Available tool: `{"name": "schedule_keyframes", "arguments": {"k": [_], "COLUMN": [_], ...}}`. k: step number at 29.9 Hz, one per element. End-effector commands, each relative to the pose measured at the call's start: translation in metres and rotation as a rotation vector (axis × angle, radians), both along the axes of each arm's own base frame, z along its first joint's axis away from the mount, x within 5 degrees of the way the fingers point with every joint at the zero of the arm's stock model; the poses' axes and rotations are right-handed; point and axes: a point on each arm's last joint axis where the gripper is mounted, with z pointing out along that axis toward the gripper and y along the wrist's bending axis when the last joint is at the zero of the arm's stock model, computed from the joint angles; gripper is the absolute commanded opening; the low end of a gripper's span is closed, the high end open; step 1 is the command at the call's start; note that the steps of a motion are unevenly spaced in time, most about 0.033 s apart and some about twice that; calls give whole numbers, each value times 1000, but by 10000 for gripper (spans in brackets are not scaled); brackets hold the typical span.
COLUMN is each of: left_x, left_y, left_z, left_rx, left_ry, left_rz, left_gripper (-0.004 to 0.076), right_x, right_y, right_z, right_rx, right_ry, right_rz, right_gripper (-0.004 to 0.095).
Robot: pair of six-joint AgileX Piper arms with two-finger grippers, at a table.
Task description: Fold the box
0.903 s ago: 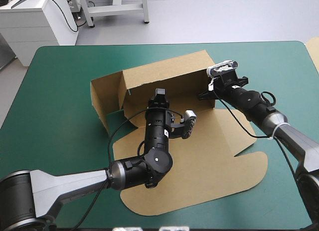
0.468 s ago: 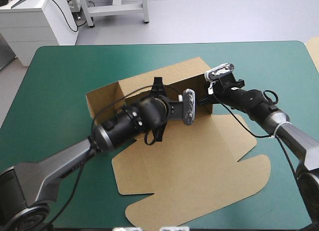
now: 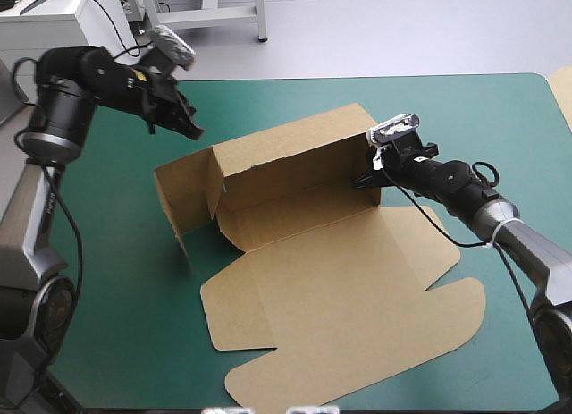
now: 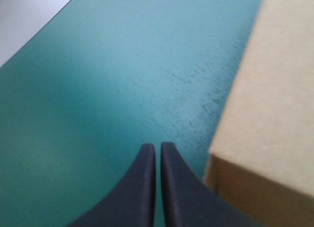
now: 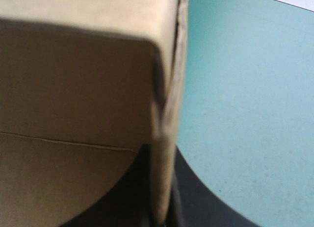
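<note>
Teal-green cover (image 3: 98, 253) spans the whole table, and the box (image 3: 340, 289) sits on it near the middle, slightly toward the far edge. It is a cut sheet of brown board, partly formed into an open tray. Its long back wall (image 3: 295, 146) stands upright, facing the near side. The left end wall (image 3: 183, 195) is raised too, with a narrow flap folded in at that corner. Between the walls, the tray's floor (image 3: 295, 213) shows only plain brown board. The lid (image 3: 357, 316) lies flat on the cover, spreading toward the near edge with rounded tabs at its corners.

At the right end of the back wall, the right gripper (image 3: 365, 177) is clamped on the upright board. In the right wrist view the edge of the box (image 5: 73, 89) runs down between the black fingers of that gripper (image 5: 164, 210), which are all but closed on it, with the cover (image 5: 245, 89) beyond.

Off toward the table's far left corner, the left gripper (image 3: 186, 123) hangs raised above the cover, apart from the box. In the left wrist view this gripper (image 4: 158, 156) has its fingers pressed together in a pointed arch with nothing between them. A corner of the box (image 4: 274, 89) lies just beside them, and the cover (image 4: 98, 89) lies ahead.
</note>
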Motion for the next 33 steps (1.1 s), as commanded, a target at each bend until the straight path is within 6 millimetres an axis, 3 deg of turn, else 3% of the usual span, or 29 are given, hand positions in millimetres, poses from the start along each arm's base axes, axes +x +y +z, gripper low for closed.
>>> {"name": "schedule_keyframes", "arguments": {"k": [1,7,15,20,23,29,33], "left_x": [-8,-4,-8,-8,-9,-9,-11], "left_y": [44,126,186,195,194,194,194], "left_z": [25,14,-41,-77,-91,-94,-92], "left_rx": [-251,-376,-400,-445,-453,-466,-467], "left_ry": [19,71,209,275,309,320,312], "left_rz": [128,418,627,697,700,726,730], "left_gripper": [10,-8,-8,-8,-8,-8,-8], "right_x": [-2,-3,-4,-3,3,14,14], "right_y": [-3,-2,0,-1,-5,-18,-25], "right_z": [24,24,23,27,46,99,115], "right_rx": [22,25,51,73,125,151,87], "right_ry": [-67,-60,-36,-37,-51,-39,144], "right_rz": [-9,0,6,-6,-18,-63,-149], "right_gripper": [-21,-21,-21,-19,-19,-13,-13]}}
